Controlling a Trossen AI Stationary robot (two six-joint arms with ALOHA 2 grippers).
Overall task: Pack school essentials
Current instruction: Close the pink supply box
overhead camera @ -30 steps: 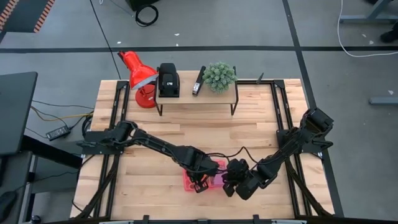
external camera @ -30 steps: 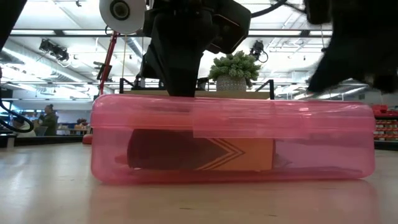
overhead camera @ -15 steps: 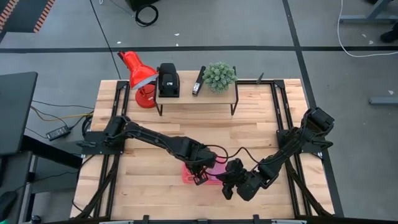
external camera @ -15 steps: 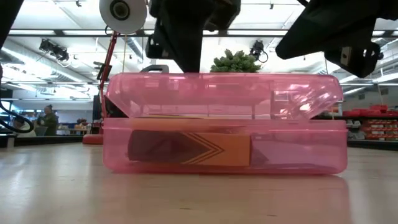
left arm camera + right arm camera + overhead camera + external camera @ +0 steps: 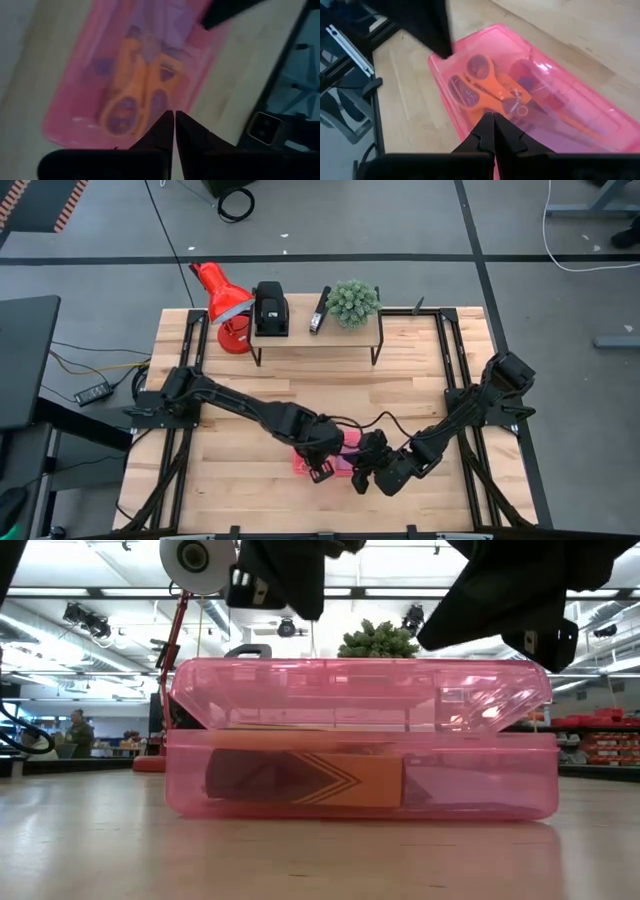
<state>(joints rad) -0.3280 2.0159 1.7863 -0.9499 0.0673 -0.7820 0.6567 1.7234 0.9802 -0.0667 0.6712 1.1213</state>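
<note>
A pink see-through case (image 5: 343, 462) (image 5: 360, 740) rests on its base near the table's near edge. Its lid is partly open, its front edge tilted up off the base. Through the lid I see the orange-handled scissors (image 5: 135, 90) (image 5: 485, 85), and through the side a box with a chevron pattern (image 5: 310, 780). My left gripper (image 5: 320, 470) (image 5: 174, 114) is shut and hangs just above the lid's left part (image 5: 300, 615). My right gripper (image 5: 362, 478) (image 5: 493, 116) is shut just above the lid's right end (image 5: 540, 635). The low view shows a gap under both.
A small wooden shelf (image 5: 315, 335) at the far edge carries a black device (image 5: 270, 310), a dark stapler-like tool (image 5: 320, 310) and a potted plant (image 5: 353, 302). A red lamp (image 5: 222, 295) stands to its left. Bare wood lies left and right of the case.
Both grippers have risen off the case's lid, and my right gripper has shifted a little toward the table's left. The lid, pressed flat on the base a second ago, now sits higher over it. The case has shifted a little on the table.
</note>
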